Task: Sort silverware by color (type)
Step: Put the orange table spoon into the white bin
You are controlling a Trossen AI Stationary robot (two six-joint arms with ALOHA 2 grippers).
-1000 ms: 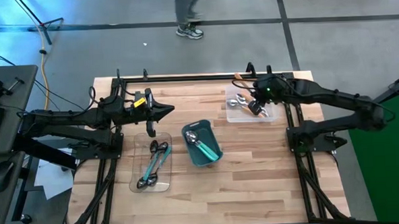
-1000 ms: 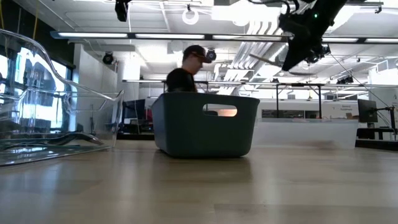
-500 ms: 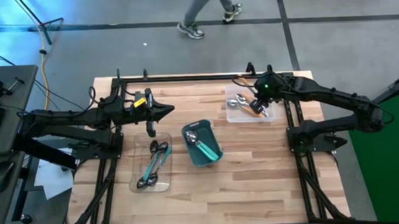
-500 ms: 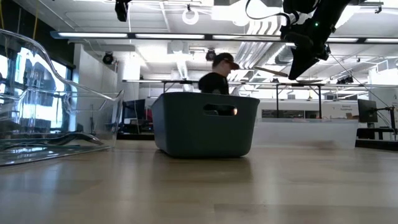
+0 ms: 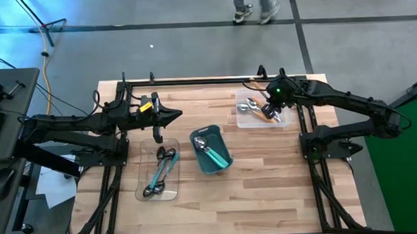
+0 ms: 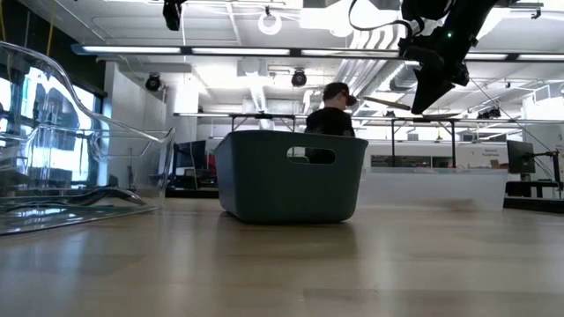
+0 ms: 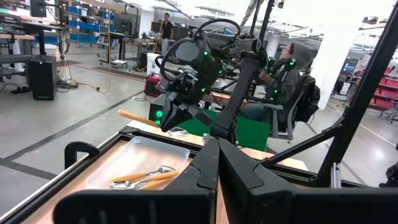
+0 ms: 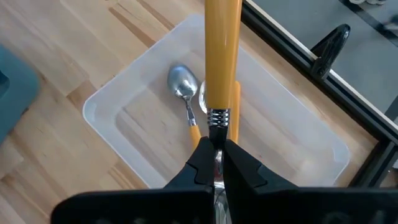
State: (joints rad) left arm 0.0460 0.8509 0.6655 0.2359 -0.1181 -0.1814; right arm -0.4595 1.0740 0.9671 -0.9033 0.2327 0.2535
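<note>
My right gripper [image 5: 267, 113] hangs over the clear tray [image 5: 245, 119] at the far right, shut on an orange-handled spoon [image 8: 221, 56]. Three more orange-handled spoons [image 8: 186, 93] lie flat in that tray. The teal bin [image 5: 211, 149] at mid-table holds teal-handled spoons [image 5: 211, 153]. A second clear tray [image 5: 142, 178] at the near left holds teal and dark spoons [image 5: 160, 173]. My left gripper [image 5: 176, 117] hovers shut and holds nothing, level above the table beyond that tray. My right gripper pinches the orange spoon's metal neck [image 8: 216, 129], just below the handle's collar, between its two fingertips. The fingers slant down from above. The spoon is lifted clear above the tray, roughly level, its orange handle [image 7: 138, 117] sticking out toward the table's far edge; its bowl shows past the fingers.
A black rail [image 5: 193, 81] runs along the table's far edge. Bare wood lies between the bin and the right tray and along the near edge. A person walks on the floor beyond the table, and another sits behind the right arm.
My right gripper has tipped a little further down and turned slightly over the right tray, carrying the orange spoon with it, then held still. The person beyond the table has walked toward the right.
</note>
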